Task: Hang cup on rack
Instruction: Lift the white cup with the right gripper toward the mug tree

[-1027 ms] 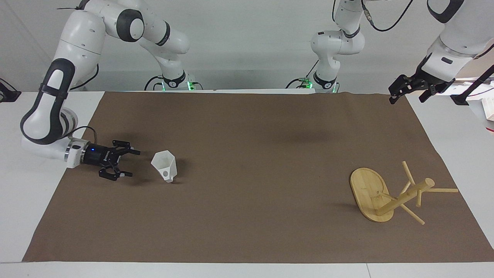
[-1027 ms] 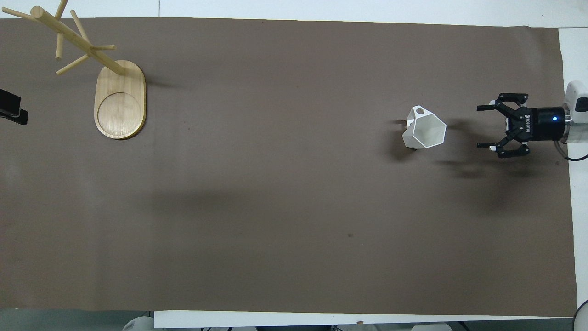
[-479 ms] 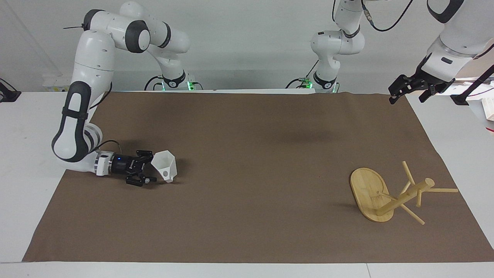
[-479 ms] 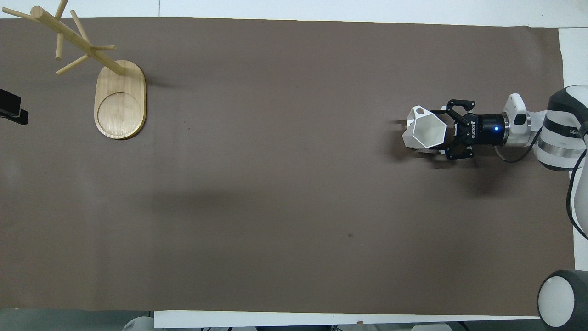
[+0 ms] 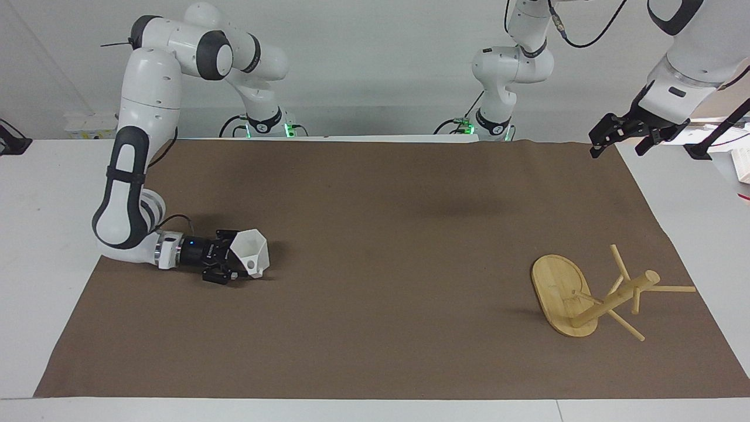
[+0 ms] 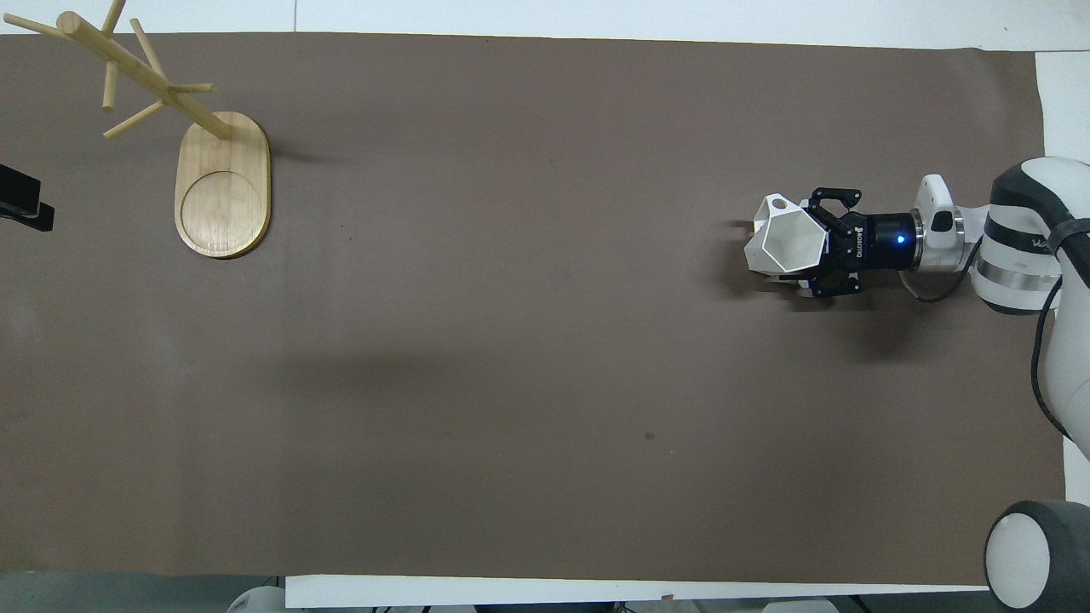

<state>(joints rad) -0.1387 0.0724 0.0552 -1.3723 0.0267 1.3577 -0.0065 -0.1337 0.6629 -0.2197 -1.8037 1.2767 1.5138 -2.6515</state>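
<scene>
Brown mat (image 5: 375, 264): right gripper (image 5: 229, 265) around cup (image 5: 250, 251)

The small white faceted cup (image 5: 250, 252) sits toward the right arm's end of the brown mat (image 5: 375, 246); the light bamboo mug rack (image 5: 577, 299) stands toward the left arm's end, slightly farther from the robots.

Right gripper (image 5: 233, 265) fingertips hidden by the cup (image 5: 250, 252); the gripper is open. Left gripper (image 5: 620, 136) mostly cut off at the overhead picture's edge. Rack (image 6: 170, 128) peg tips cut off at the top edge there.
</scene>
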